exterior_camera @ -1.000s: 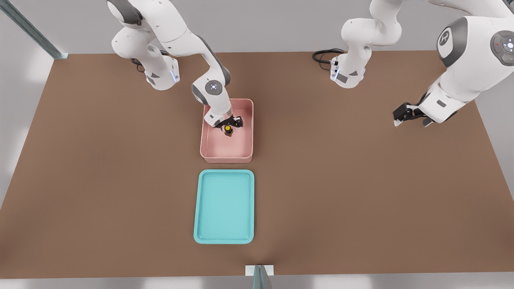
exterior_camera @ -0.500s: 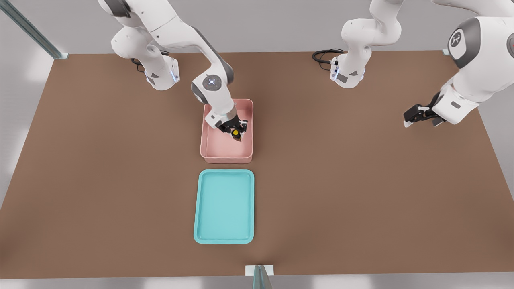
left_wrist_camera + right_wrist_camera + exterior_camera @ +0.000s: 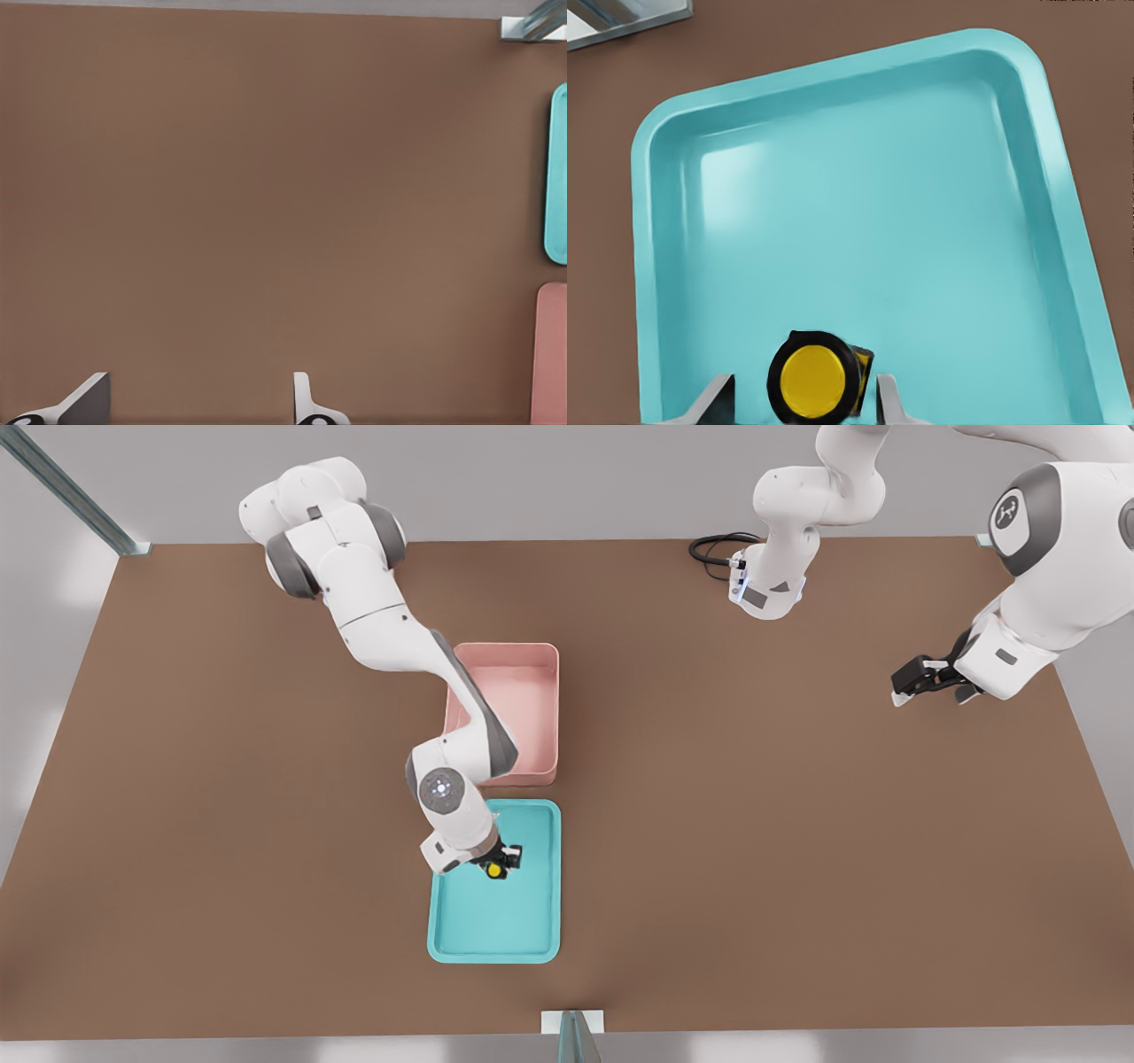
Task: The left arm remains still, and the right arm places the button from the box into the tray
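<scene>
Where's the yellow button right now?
In the front view the button sits between the fingers of the tool over the teal tray, near the tray's end closest to the pink box.

The table (image 3: 797, 824) carries a box (image 3: 532, 691) near its middle and a tray (image 3: 532, 921) just in front of it, toward the table's near edge; the two lie close together but apart, lined up end to end. The right arm (image 3: 390, 638) reaches from the far edge on the front view's left, across the box, to the tray. Its gripper (image 3: 498, 865) hangs over the tray's half nearer the box, with the button (image 3: 493, 871) between its fingers (image 3: 888, 400).
</scene>
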You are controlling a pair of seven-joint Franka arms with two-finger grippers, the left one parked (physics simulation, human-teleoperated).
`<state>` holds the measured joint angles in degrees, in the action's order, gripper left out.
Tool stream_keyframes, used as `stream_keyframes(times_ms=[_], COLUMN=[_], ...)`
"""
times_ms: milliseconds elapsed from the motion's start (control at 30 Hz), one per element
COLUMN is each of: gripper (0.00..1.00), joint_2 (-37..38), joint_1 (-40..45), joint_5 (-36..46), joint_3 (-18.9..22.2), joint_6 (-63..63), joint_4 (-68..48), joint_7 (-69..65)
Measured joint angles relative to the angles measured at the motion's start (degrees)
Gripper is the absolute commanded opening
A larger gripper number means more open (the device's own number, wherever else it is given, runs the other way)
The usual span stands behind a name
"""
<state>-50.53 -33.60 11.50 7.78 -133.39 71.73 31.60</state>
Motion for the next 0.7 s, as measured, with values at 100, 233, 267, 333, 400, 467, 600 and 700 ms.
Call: stream_keyframes(times_ms=[100,233,267,333,400,467,600,700], gripper=[1.0,1.0,1.0,1.0,1.0,1.0,1.0,1.0], joint_2=[2.12,28.03,32.76,33.7,31.69,30.25,29.66,29.56], joint_1=[0.42,4.77,12.72,24.48,26.93,28.49,28.78,28.94], joint_5=[0.94,-8.55,-10.2,-12.46,-13.29,-13.52,-13.54,-13.55], joint_3=[0.43,0.52,-1.1,-3.11,-3.46,-3.48,-3.53,-3.49], joint_6=[6.0,23.98,27.38,33.64,38.53,41.88,49.54,52.73], joint_4=[-6.57,-0.03,3.6,0.74,-1.7,-3.88,-7.18,-7.5], joint_7=[-2.68,-7.85,-9.3,-12.34,-15.05,-17.46,-21.53,-24.05])
